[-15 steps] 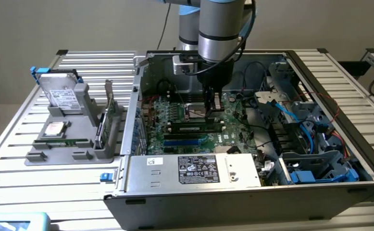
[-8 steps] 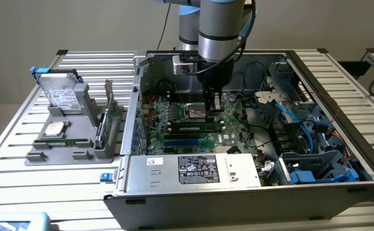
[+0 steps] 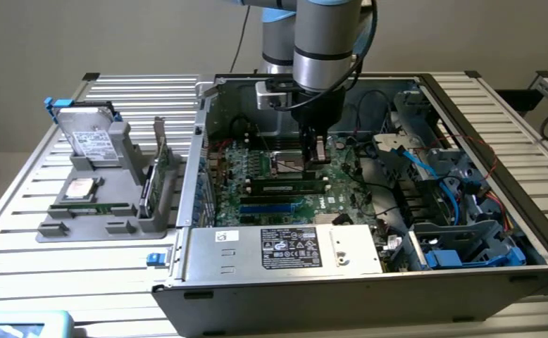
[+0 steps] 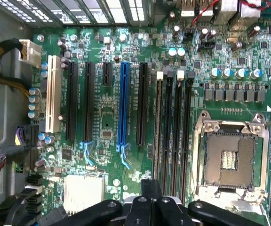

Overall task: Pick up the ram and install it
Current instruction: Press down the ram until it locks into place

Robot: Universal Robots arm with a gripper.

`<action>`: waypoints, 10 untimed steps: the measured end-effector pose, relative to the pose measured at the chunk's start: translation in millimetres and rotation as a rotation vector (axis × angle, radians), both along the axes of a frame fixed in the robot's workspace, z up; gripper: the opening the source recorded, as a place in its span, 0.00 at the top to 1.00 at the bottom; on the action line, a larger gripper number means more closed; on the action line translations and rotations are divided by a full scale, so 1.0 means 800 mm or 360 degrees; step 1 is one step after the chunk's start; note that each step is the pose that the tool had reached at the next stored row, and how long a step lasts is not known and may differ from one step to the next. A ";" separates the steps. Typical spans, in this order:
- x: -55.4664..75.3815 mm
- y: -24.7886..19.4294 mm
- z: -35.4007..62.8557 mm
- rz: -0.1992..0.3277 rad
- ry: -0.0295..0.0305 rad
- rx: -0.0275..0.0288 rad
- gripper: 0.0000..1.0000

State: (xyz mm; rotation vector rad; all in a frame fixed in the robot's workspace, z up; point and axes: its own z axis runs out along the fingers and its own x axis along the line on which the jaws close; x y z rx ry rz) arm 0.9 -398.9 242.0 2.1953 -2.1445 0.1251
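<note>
Your table [image 3: 29,239] of metal slats carried the open computer case [image 3: 499,282], which took up most of it and reached close to the near edge. Bare slats were left along the far left corner, the left edge and the far right corner. The arm [image 3: 326,42] came down into the case from above, with cable bundles [image 3: 443,190] crowding the side toward the exterior view's right.

On the silver box [image 3: 349,246] at the case's near wall you had a white label [image 3: 291,248], its print too small to read.

The motherboard [image 4: 107,127] lay flat on the case floor. Toward the table's left edge, the grey holder [image 3: 86,229] held a hard drive [image 3: 91,137], an upright card [image 3: 161,172] and a square chip [image 3: 79,188].

The ram [image 3: 284,188] stood in a slot just on the near side of the open socket [image 4: 229,157]. Your pincer [image 3: 313,156] [image 4: 150,186] hung over the black slots, its fingers pressed together and holding nothing you could see.
</note>
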 end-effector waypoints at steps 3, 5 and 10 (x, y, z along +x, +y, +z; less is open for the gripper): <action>0.000 0.0023 -0.004 -0.0010 0.00001 0.00029 0.89; 0.000 0.0048 -0.006 -0.0015 0.00002 0.00029 0.89; 0.000 0.0071 -0.009 -0.0039 0.00009 0.00020 0.89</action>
